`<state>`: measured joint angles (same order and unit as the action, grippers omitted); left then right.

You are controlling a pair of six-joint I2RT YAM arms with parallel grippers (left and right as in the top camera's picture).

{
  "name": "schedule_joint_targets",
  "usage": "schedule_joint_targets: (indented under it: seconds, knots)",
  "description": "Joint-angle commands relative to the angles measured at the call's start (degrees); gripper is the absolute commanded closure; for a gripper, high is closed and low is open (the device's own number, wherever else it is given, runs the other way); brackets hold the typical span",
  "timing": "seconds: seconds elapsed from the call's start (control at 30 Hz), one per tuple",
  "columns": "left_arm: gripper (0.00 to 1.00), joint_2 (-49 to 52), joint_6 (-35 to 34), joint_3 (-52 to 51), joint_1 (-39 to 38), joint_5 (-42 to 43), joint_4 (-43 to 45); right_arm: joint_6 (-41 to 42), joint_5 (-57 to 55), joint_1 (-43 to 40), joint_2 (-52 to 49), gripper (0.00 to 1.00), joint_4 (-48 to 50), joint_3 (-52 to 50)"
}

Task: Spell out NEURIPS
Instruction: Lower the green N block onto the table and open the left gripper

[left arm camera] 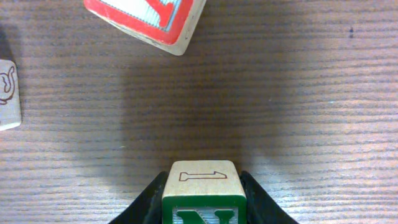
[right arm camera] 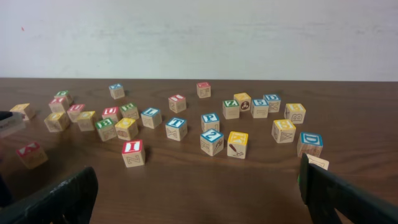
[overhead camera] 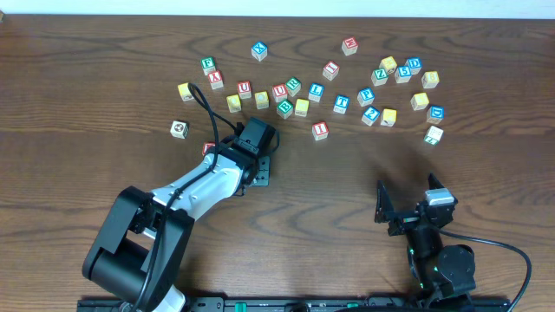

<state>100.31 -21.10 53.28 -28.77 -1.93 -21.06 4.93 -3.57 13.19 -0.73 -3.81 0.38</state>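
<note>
Green-framed N cube (left arm camera: 200,190) is pinched between the left jaws, black fingers (left arm camera: 149,202) tight on both sides, left of centre on the dark wood tabletop (overhead camera: 87,78). Can't tell whether it's lifted or resting. Red-framed cube (left arm camera: 149,22) lies ahead of it, apart. Picture-faced cube (left arm camera: 7,93) sits at the wrist view's left edge. Loose cubes (overhead camera: 301,107) are scattered across the far side. Red I cube (overhead camera: 320,130) sits alone just nearer, mid-table. Right jaws are spread wide and hold nothing, near-right, well apart from every cube.
</note>
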Motion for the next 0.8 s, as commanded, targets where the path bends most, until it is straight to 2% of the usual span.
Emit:
schedule_joint_targets:
  seconds: [0.0,0.5,0.77]
  knots:
    - [0.65,-0.7,-0.5,0.0,-0.1,-0.5,-0.2,-0.7,0.1,-0.5,0.1,0.01,-0.2,-0.1]
    - [0.50,-5.2,0.3,0.3,-0.1,-0.5,-0.4,-0.7,0.1,-0.5,0.1,0.01,-0.2,-0.1]
    - [0.29,-11.9,5.1,0.3,0.0,-0.5,-0.9,-0.7,0.1,-0.5,0.1,0.01,-0.2,-0.1]
